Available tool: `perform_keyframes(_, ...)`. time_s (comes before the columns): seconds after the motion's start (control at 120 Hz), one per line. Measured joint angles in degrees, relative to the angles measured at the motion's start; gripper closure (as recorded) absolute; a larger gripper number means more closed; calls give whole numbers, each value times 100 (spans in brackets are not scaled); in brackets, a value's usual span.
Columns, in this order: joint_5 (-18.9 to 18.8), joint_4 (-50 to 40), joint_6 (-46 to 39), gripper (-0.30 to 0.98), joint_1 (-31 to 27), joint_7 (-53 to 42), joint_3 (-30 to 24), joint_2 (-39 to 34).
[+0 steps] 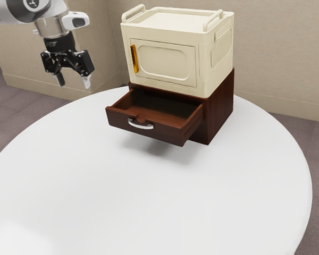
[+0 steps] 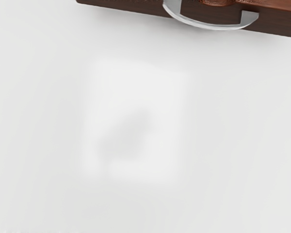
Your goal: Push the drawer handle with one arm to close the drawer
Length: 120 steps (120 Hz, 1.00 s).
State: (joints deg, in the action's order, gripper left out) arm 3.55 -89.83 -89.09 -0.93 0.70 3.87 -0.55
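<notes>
My gripper (image 1: 72, 82) hangs in the air at the exterior view's upper left, open, its two fingers apart with nothing between them. A dark brown wooden drawer (image 1: 167, 132) stands pulled out of its cabinet (image 1: 220, 109), and its inside looks bare. The curved silver handle (image 1: 141, 124) is on the drawer's front, lower than the gripper and apart from it. In the wrist view the handle (image 2: 211, 25) and part of the drawer front (image 2: 131, 8) appear beyond the white tabletop.
A cream storage box (image 1: 165, 62) with a small door, an orange latch (image 1: 135, 59) and two top rails sits on the cabinet. The round white table (image 1: 149, 202) carries the cabinet toward its back edge. Beige walls (image 1: 279, 69) stand behind.
</notes>
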Motion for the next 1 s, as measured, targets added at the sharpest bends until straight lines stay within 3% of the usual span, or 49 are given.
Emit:
perform_keyframes(0.083, 1, -231, -37, 0, -79, 5, -12, -168)
perform_keyframes(0.308, -13, -3185, -406, 0, 94, 43, -419, -2870)
perform_keyframes(0.417, -22, -4324, -786, 0, 94, 70, -481, -3533)
perform_keyframes(0.533, -26, -4753, -1261, 6, 87, 91, -641, -3347)
perform_keyframes(0.767, -62, -4789, -2240, 43, 85, 154, -881, -2199)
perform_keyframes(1.0, -99, -3920, -2908, 54, 87, 310, -988, -1066)
